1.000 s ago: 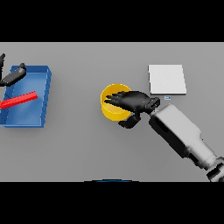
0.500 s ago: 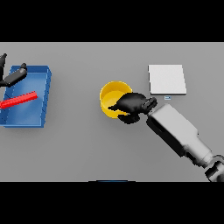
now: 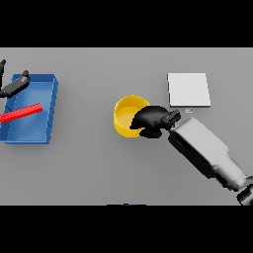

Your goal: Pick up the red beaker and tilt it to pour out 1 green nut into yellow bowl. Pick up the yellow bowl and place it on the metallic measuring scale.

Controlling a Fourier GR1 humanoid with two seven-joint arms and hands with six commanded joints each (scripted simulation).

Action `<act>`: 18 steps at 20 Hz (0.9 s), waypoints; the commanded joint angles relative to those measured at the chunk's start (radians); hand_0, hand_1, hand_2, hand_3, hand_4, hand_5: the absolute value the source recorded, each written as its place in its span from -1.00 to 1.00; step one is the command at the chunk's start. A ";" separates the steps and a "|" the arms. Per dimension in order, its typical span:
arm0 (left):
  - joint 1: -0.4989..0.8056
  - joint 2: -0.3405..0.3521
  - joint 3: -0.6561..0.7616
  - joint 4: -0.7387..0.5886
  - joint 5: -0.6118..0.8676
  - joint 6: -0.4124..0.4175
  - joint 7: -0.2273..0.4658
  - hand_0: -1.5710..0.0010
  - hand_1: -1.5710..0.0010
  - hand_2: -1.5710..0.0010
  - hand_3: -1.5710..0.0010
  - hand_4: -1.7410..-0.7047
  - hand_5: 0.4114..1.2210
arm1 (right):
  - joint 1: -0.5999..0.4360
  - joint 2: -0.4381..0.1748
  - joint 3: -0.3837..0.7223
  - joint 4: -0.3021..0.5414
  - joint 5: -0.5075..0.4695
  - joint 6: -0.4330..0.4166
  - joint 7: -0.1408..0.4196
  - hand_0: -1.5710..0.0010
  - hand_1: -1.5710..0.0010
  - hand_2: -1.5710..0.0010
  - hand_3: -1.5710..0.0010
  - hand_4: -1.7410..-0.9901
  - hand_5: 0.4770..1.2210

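Now, nearest, right hand (image 3: 152,121) sits curled on the right rim of the yellow bowl (image 3: 127,114), fingers drawn in over the edge where 1 second ago lay spread flat across the bowl's mouth, so more of the yellow interior shows. Reads as a grip closing on the rim, meaning the lift toward the scale looks about to start rather than under way; bowl rests on the grey surface (image 3: 99,168), mouth up, round, so no long axis to speak of. No green nut visible inside from this view.

Further back and to the right, metallic measuring scale (image 3: 188,89) lies flat, a pale square plate, near the bowl but apart from it, just beyond the right wrist.

Off at the left edge, blue tray (image 3: 49,111) holds the red beaker (image 3: 21,113) lying on its side, long axis running left to right and tilting slightly up toward the right end. Left hand (image 3: 13,86) shows at the tray's far left corner, empty and idle, fingers loosely straight.
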 commanded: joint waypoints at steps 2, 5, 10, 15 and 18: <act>-0.004 0.004 -0.002 0.003 -0.005 -0.004 0.005 1.00 1.00 1.00 1.00 0.81 -0.23 | -0.011 -0.022 -0.022 -0.028 -0.020 0.015 0.007 -0.94 -0.94 -0.87 -0.52 -0.96 0.97; -0.006 0.001 -0.008 -0.001 -0.009 -0.004 0.009 1.00 1.00 1.00 1.00 0.82 -0.23 | -0.026 -0.060 -0.046 -0.092 -0.049 0.052 0.014 -0.97 -0.97 -0.90 -0.69 -0.97 0.98; -0.006 0.001 -0.010 -0.009 -0.012 0.002 0.013 1.00 1.00 1.00 1.00 0.82 -0.23 | -0.069 -0.107 -0.094 -0.183 -0.078 0.113 0.099 -0.99 -0.99 -0.97 -0.67 -0.96 0.99; 0.000 0.016 -0.007 -0.024 -0.013 0.001 0.007 1.00 1.00 1.00 1.00 0.82 -0.23 | -0.022 -0.180 -0.130 -0.278 -0.108 0.136 0.108 -1.00 -1.00 -0.99 -0.58 -0.94 1.00; 0.005 0.013 -0.002 -0.020 -0.010 0.008 0.000 1.00 1.00 1.00 1.00 0.80 -0.20 | -0.043 -0.228 -0.148 -0.274 -0.093 0.101 0.073 -1.00 -1.00 -0.99 -0.68 -0.95 1.00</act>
